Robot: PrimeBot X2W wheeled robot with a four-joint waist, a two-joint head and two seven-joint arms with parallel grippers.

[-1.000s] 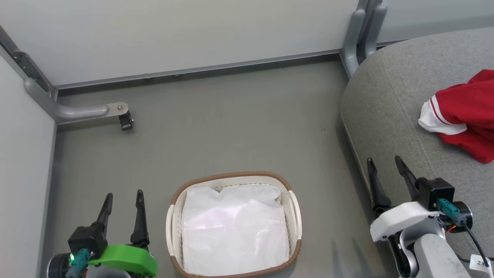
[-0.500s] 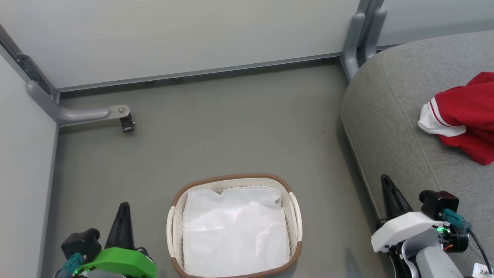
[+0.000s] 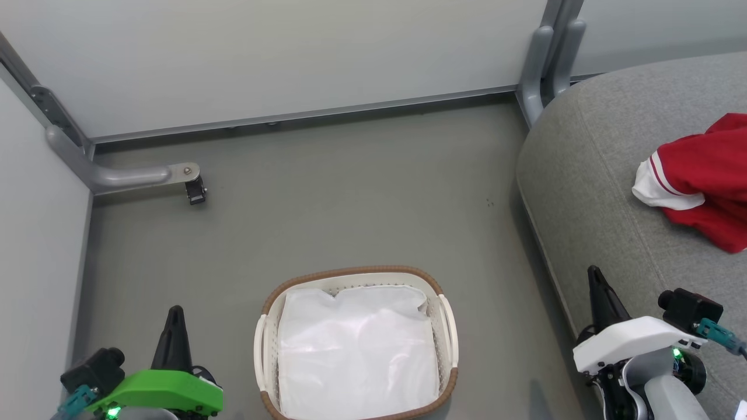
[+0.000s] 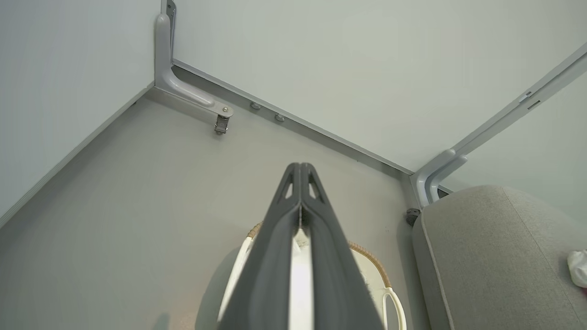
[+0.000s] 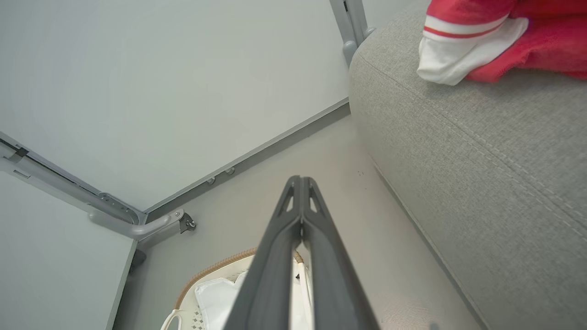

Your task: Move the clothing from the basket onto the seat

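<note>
Task looks complete to me: clothing (image 3: 706,181) on seat (image 3: 589,175) at right edge, basket (image 3: 350,272) holding only its liner (image 3: 356,350), left gripper (image 3: 174,310) and right gripper (image 3: 594,273) pressed together, empty.

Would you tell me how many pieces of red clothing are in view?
1 red clothing bundle, lying on the seat at the head view's right edge; cut off, it may hold more than one garment. The basket holds its white liner, nothing red.

Left of your right gripper (image 3: 595,275) fingers: matt perforated plastic basket (image 3: 350,271) (woven-look rim); right of them, coarse fabric seat (image 3: 583,175).
</note>
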